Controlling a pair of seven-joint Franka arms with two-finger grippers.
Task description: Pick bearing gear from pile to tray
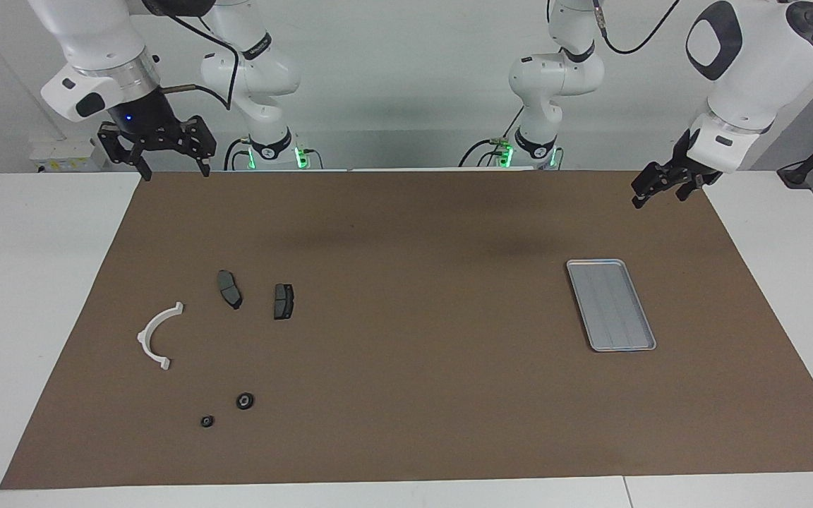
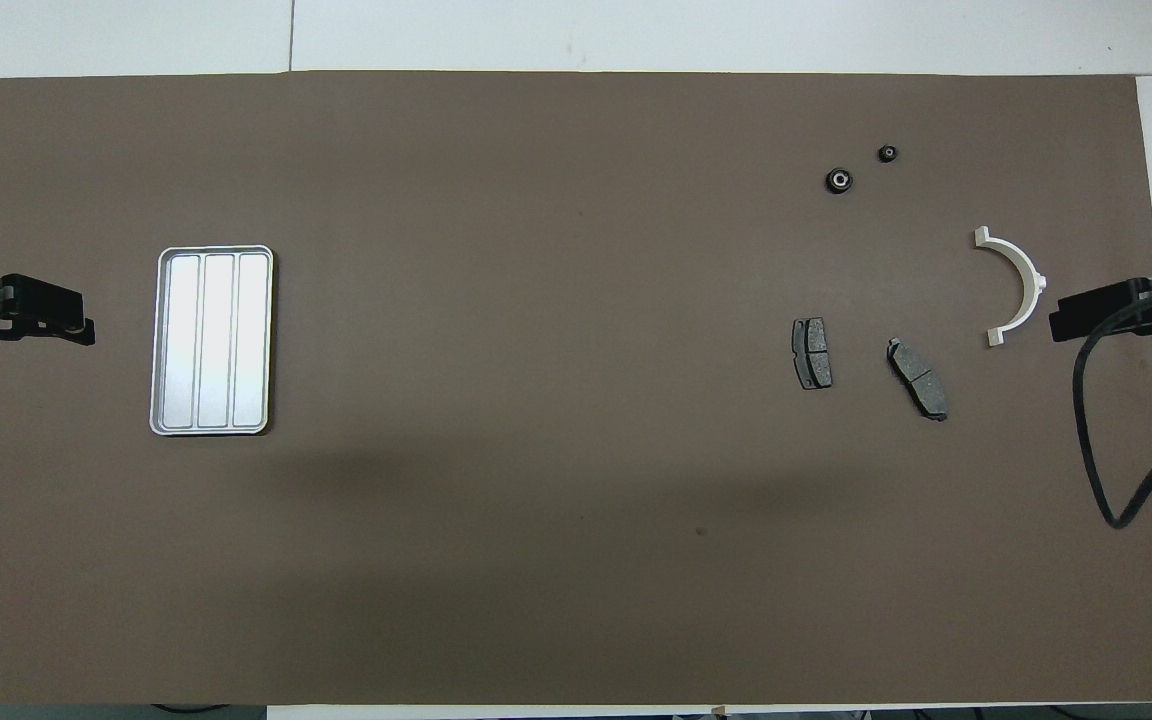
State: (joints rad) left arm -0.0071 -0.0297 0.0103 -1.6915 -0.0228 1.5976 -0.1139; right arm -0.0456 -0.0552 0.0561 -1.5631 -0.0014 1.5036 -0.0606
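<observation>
Brown mat [image 1: 406, 339] covers a white table [image 1: 39, 282]; a pale wall stands at the robots' end.

Right gripper [image 1: 170, 168]: raised over the mat by the middle of its short edge, at the right arm's end; fingers spread, nothing between them. A black cable [image 2: 1116, 440] trails from its wrist.

Left gripper [image 1: 660, 190]: raised over the mat by the middle of its short edge at the left arm's end; jaws released, grasping nothing.

Pile, all flat on the mat toward the right arm's end:
- two dark grey brake pads [image 1: 230, 288] [image 1: 283, 301], side by side, apart from each other;
- white half-ring bracket [image 1: 156, 337], beside the pads, closer to the mat's edge;
- larger black round piece [image 1: 245, 401], pale at its centre, farther from the robots than the pads;
- smaller black round piece [image 1: 207, 421], near the larger one, not touching it.

Tray [image 1: 611, 305]: silver-grey, rectangular, rounded corners, low rim, lengthwise ridges; lies flat toward the left arm's end, well apart from the pile. Nothing lies in it.
</observation>
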